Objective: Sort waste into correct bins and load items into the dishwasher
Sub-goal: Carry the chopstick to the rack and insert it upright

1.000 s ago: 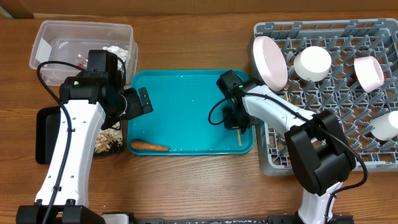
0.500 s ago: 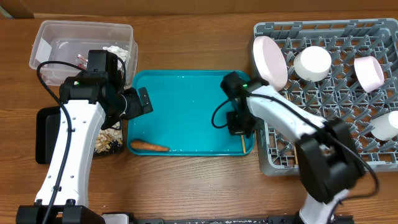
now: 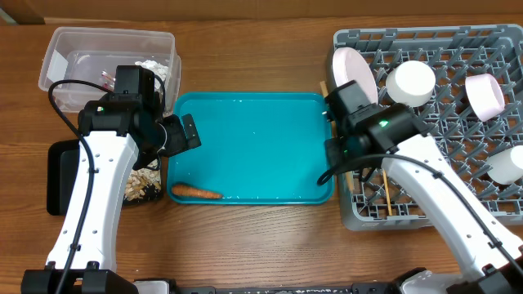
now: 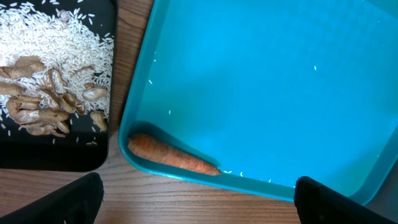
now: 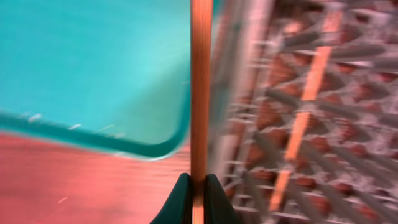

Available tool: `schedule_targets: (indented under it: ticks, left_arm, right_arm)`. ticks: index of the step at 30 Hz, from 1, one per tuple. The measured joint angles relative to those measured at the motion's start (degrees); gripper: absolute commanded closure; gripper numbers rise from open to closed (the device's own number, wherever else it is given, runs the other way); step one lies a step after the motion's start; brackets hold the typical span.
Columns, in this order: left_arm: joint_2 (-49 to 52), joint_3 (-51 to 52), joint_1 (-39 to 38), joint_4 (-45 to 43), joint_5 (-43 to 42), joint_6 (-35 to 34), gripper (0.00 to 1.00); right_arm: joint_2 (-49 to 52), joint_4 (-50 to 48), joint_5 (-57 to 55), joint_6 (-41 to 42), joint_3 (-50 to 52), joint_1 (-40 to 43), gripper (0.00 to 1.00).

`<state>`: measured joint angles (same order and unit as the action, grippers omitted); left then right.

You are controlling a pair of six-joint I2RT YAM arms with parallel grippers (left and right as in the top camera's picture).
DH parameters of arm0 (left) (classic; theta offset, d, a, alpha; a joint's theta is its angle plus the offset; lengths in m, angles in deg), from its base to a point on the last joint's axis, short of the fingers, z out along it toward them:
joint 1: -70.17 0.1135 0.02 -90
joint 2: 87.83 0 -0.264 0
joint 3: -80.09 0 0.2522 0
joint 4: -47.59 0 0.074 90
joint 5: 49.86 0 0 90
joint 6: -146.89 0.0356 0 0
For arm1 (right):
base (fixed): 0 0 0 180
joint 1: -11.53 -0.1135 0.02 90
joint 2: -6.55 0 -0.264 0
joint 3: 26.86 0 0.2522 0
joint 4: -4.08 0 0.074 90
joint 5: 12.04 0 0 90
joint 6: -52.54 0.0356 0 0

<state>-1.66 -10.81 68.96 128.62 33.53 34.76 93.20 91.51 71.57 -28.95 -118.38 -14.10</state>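
Your right end effector (image 5: 198, 186) pinches a chopstick (image 5: 200, 74) at the rack's (image 5: 298, 93) 9 o'clock edge. Your left end effector (image 4: 198, 204) is spread wide near the carrot (image 4: 171, 155), which lies in the tray's (image 4: 261, 74) 7 o'clock corner.

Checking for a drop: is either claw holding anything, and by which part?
Right claw pinches a chopstick across its shaft, most of it sticking out ahead; left claw open, empty.
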Motion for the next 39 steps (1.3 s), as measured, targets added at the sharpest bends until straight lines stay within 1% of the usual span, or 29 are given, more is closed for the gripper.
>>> schedule_targets:
  ticks: [4, 7, 11, 13, 17, 24, 25, 27, 34, 37, 39]
  left_arm:
    - [0.0, 0.0, 0.0, 0.0, 0.0, 0.0, 0.0]
    - [0.0, 0.0, 0.0, -0.02, 0.0, 0.0, 0.0]
    - [0.0, 0.0, 0.0, -0.02, 0.0, 0.0, 0.0]
    - [0.0, 0.0, 0.0, -0.02, 0.0, 0.0, 0.0]
    - [0.0, 0.0, 0.0, -0.02, 0.02, 0.0, 0.0]
    - [0.0, 0.0, 0.0, 0.0, 0.02, 0.02, 0.0]
    - [0.0, 0.0, 0.0, 0.0, 0.0, 0.0, 0.01]
    - [0.0, 0.0, 0.0, -0.02, 0.0, 0.0, 0.0]
    - [0.0, 0.0, 0.0, 0.0, 0.02, 0.0, 0.0]
    - [0.0, 0.0, 0.0, 0.0, 0.0, 0.0, 0.0]
    - [0.0, 0.0, 0.0, 0.02, 0.0, 0.0, 0.0]
  right_arm:
    - [0.0, 0.04, -3.89, -0.59, 0.02, 5.7, 0.96]
    - [0.0, 0.39, -4.55, -0.9, 0.59, 10.64, 0.96]
    - [0.0, 0.22, -4.59, -1.57, 3.48, 15.23, 0.96]
    - [0.0, -0.74, -4.46, -2.36, 5.55, 16.26, 0.91]
    - [0.02, -3.96, -4.33, -3.61, 10.25, 16.63, 0.87]
    - [0.02, -6.6, -5.03, -4.11, 13.6, 16.63, 0.87]
    - [0.02, -6.62, -5.09, -4.11, 13.6, 16.63, 0.87]
    - [0.02, -6.69, -5.22, -4.09, 13.6, 16.63, 0.83]
    - [0.02, -5.44, -5.53, -4.04, 13.07, 16.63, 0.8]
    - [0.02, -2.43, -5.11, -4.02, 10.36, 16.63, 0.78]
    - [0.02, -0.55, -3.82, -4.04, 6.84, 16.63, 0.73]
